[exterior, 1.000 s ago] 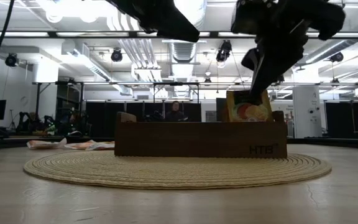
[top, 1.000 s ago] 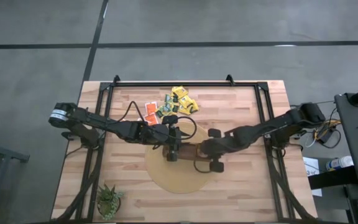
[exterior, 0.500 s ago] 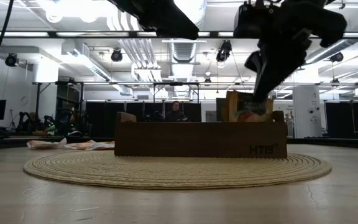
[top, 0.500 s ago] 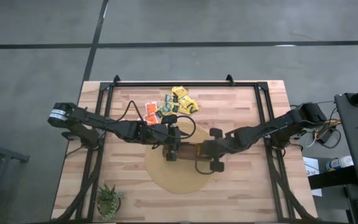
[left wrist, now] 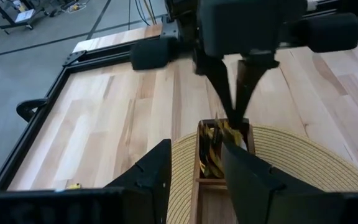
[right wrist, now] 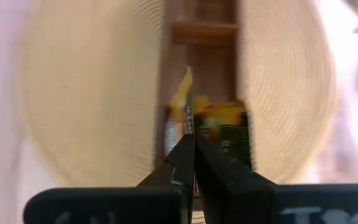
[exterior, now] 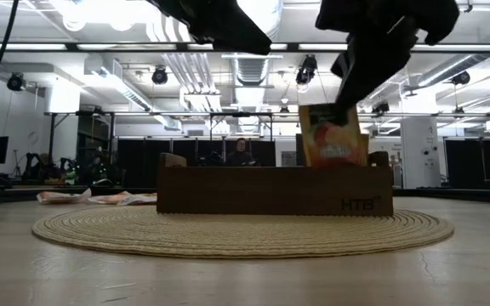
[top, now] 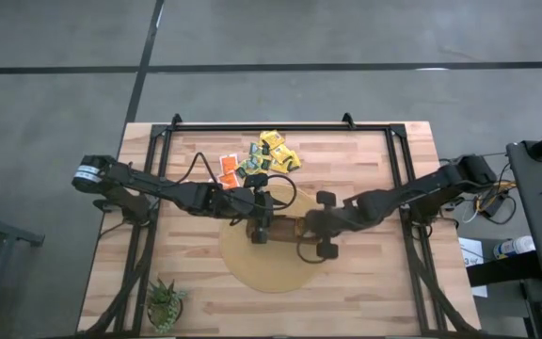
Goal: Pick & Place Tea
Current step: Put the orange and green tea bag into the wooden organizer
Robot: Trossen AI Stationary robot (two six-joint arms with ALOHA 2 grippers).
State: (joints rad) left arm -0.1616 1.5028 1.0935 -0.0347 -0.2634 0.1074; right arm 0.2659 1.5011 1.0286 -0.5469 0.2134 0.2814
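One upright sachet [exterior: 333,134] above box [exterior: 275,189]

surface [top: 365,273]: pale wood planks, black frame along its edges
mat [exterior: 228,231]: tan, ribbed woven rings
box [exterior: 270,190]: dark brown, faint lettering at one end
sachet [exterior: 333,134] at the box: orange and yellow, peach picture
sachets [top: 260,158] near the surface's far edge: orange, yellow, dark green
plant [top: 166,303]: green leaves
arms: black
floor: grey, dark lines
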